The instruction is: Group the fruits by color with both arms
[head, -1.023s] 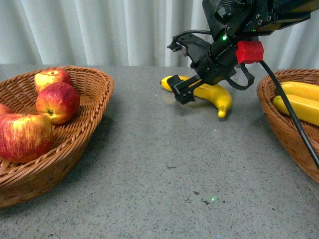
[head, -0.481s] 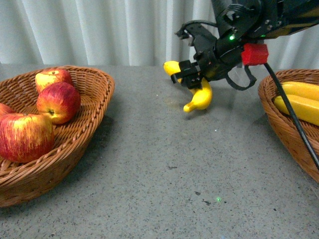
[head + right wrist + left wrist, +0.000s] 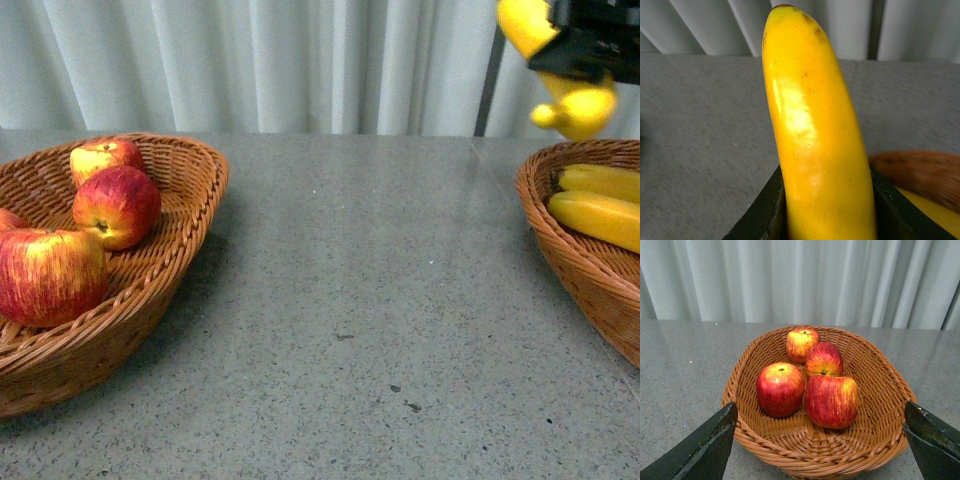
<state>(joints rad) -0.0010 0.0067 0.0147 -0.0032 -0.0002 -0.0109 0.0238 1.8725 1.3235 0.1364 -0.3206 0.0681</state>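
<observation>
Fingers (image 3: 765,210) of our right black two-jaw gripper (image 3: 827,210) press against both sides of a long bright-yellow banana (image 3: 815,135), clamped on it, as our right wrist view shows; the fruit's dark tip points up toward the top of that frame, with grey stone tabletop (image 3: 700,110) behind it. In our front view this banana (image 3: 560,70) hangs at the upper right corner, held above the far rim of a brown wicker basket (image 3: 560,250) at the right edge. Two more yellow bananas (image 3: 600,200) lie inside that basket, touching each other.

Our left gripper's dark fingers (image 3: 700,450) sit far apart at the lower corners of the left wrist frame, nothing between them. Between and beyond them sits a second brown wicker basket (image 3: 875,440) holding four glossy red apples streaked yellow (image 3: 825,385), bunched together and touching. In the front view this basket (image 3: 150,290) fills the left side, with two of the apples (image 3: 115,205) fully visible and the other two cut by the left edge. White pleated curtain (image 3: 250,60) hangs behind the table.
</observation>
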